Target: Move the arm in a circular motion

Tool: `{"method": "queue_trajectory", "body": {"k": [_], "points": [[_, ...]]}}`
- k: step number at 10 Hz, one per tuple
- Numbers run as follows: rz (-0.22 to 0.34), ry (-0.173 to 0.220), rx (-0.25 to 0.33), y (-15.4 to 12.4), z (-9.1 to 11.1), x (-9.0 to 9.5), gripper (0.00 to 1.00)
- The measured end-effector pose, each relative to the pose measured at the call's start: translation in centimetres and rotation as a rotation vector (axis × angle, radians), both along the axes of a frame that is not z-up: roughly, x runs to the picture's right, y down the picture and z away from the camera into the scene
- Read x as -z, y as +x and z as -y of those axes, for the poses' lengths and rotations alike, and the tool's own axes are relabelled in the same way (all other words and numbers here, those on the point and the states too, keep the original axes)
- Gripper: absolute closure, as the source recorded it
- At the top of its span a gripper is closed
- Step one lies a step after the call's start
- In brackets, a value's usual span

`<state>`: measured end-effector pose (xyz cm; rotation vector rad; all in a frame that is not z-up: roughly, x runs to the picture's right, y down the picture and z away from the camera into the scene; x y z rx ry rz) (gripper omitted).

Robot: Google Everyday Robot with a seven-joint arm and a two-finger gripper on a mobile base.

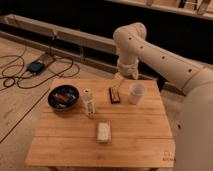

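Observation:
The arm [160, 55] is cream-beige with thick tubular segments and reaches in from the right. Its rounded elbow [130, 36] is high above the back edge of the wooden table [135, 135]. The ribbed wrist [127, 67] points down. The gripper [118, 81] hangs at its end, high above the table and over the far end of a dark bar [115, 95]. It holds nothing that I can see.
On the table are a dark bowl with food [63, 96] at the left, a small white bottle [89, 103], a white cup [136, 93] right of the bar, and a white packet [103, 131] near the middle. Cables and a dark box [36, 66] lie on the floor at the left.

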<state>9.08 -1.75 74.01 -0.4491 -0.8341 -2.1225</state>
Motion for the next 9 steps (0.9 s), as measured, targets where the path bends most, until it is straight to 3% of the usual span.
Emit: {"method": "queue_trajectory", "body": {"k": [2, 4, 7, 9], "points": [[0.054, -0.008, 0.074, -3.9, -0.7, -0.3, 0.2], [0.129, -0.023, 0.153, -7.3, -2.7, 0.8, 0.2], [0.281, -0.059, 0.271, -11.5, -7.8, 4.9, 0.2], [0.364, -0.083, 0.345, -12.3, -11.3, 8.3, 0.2]]}}
